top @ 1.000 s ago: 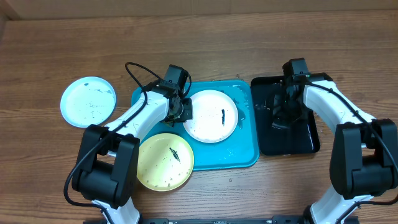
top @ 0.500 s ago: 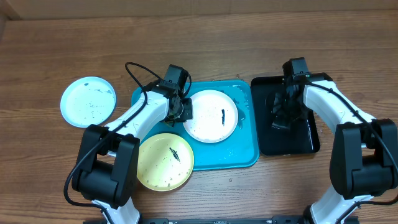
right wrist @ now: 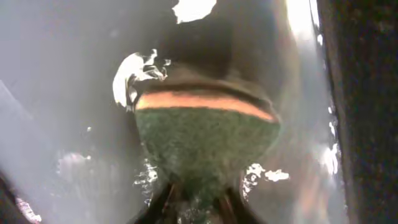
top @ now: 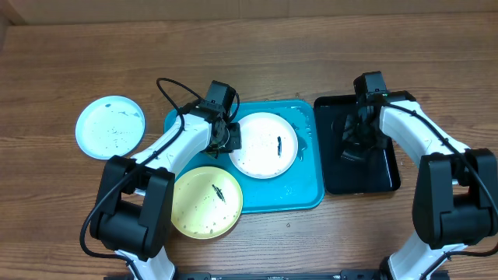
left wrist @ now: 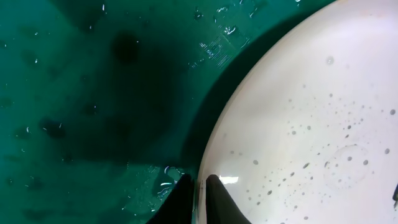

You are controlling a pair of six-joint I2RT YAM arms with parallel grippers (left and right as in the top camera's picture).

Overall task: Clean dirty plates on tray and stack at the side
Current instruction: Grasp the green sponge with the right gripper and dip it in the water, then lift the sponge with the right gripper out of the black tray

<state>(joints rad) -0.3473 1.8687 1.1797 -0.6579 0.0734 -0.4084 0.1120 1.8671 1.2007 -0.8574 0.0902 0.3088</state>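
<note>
The white plate [top: 265,145] with dark specks and a smear lies on the teal tray [top: 305,187]. My left gripper [top: 231,138] is shut on its left rim; the left wrist view shows the fingers [left wrist: 200,194] pinching the plate's edge [left wrist: 311,124]. The yellow-green plate [top: 206,201] overlaps the tray's front left corner. The pale blue-green plate [top: 110,127] lies on the table at the left. My right gripper [top: 354,149] is over the black tray [top: 385,175], shut on a green sponge with an orange layer [right wrist: 205,134], which it presses in the wet tray.
The black tray stands right of the teal tray, nearly touching it. Water drops lie on the teal tray [left wrist: 93,93]. A black cable [top: 167,89] loops above the left arm. Bare wooden table surrounds the trays.
The right gripper has shifted slightly with the sponge in the black tray. The left arm and the plates have not moved.
</note>
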